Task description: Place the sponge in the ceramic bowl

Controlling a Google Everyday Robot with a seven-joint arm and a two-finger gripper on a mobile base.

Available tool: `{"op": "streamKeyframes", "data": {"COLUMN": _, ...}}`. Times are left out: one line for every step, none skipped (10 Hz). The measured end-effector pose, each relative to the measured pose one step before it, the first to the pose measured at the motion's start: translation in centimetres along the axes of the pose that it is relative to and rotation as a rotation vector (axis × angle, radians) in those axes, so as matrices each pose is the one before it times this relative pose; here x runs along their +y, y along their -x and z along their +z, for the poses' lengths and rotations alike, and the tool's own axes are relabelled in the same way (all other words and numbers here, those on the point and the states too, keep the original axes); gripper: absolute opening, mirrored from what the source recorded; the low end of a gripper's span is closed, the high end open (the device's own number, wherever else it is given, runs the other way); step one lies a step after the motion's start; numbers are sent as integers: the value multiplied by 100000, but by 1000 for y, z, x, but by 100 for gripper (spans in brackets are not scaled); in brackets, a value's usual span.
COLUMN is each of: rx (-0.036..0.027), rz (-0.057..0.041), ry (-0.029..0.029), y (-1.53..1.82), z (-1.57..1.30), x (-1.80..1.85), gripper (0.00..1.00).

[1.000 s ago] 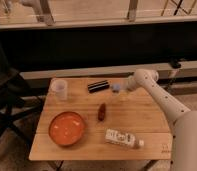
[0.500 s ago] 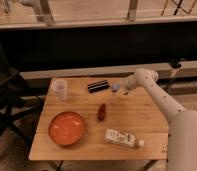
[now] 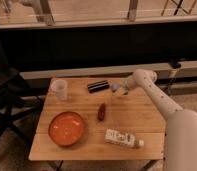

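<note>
The sponge (image 3: 116, 88), a small light blue and pale yellow block, is at the back right of the wooden table (image 3: 142, 107), just right of a black flat bar. My gripper (image 3: 120, 90) is right at the sponge, at the end of the white arm that reaches in from the lower right, and it hides part of the sponge. The sponge rests on the table and is not lifted. The ceramic bowl (image 3: 66, 128), wide, shallow and orange-red, sits at the front left of the table, well away from the gripper.
A black flat bar (image 3: 98, 86) lies at the back middle. A translucent white cup (image 3: 59, 89) stands at the back left. A dark red oblong thing (image 3: 101, 112) lies mid-table. A white bottle (image 3: 123, 138) lies on its side at the front right. A dark chair (image 3: 7, 100) stands to the left.
The gripper end has shifted slightly left at the sponge. Nothing else on the table has moved.
</note>
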Motion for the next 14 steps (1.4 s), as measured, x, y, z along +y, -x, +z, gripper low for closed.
{"op": "streamKeyframes", "data": {"rx": 118, "rz": 802, "ry": 71, "y": -112, "z": 219, "x": -142, "gripper": 80}}
{"op": "streamKeyframes", "data": {"rx": 44, "rz": 863, "ry": 91, "y": -93, "z": 188, "x": -168, "gripper": 80}}
{"op": "streamKeyframes", "data": {"rx": 20, "rz": 845, "ry": 92, "y": -44, "z": 198, "x": -164, "gripper": 80}}
{"op": "streamKeyframes", "data": {"rx": 89, "rz": 916, "ry": 157, "y": -56, "z": 204, "x": -129, "gripper": 80}}
{"op": "streamKeyframes", "data": {"rx": 255, "rz": 1105, "ry": 366, "y": -87, "z": 268, "x": -116, "gripper": 80}}
{"op": "streamKeyframes", "data": {"rx": 552, "rz": 1086, "ry": 354, "y": -173, "z": 263, "x": -85, "gripper": 80}}
{"op": "streamKeyframes", "data": {"rx": 476, "rz": 553, "ry": 229, "y": -91, "z": 182, "x": 1, "gripper": 80}}
{"op": "streamKeyframes", "data": {"rx": 526, "rz": 340, "ry": 101, "y": -116, "z": 179, "x": 1, "gripper": 80}}
{"op": "streamKeyframes", "data": {"rx": 900, "rz": 373, "ry": 205, "y": -169, "z": 224, "x": -4, "gripper": 80}}
{"op": "streamKeyframes", "data": {"rx": 530, "rz": 190, "ry": 158, "y": -74, "z": 156, "x": 23, "gripper": 80}}
{"op": "streamKeyframes", "data": {"rx": 402, "rz": 74, "ry": 222, "y": -14, "z": 117, "x": 22, "gripper": 78}}
{"op": "streamKeyframes", "data": {"rx": 399, "rz": 137, "ry": 259, "y": -59, "z": 120, "x": 6, "gripper": 69}}
{"op": "streamKeyframes", "data": {"rx": -135, "rz": 62, "ry": 220, "y": 30, "z": -12, "x": -3, "gripper": 57}}
{"op": "streamKeyframes", "data": {"rx": -225, "rz": -134, "ry": 275, "y": 41, "z": 1, "x": 56, "gripper": 49}}
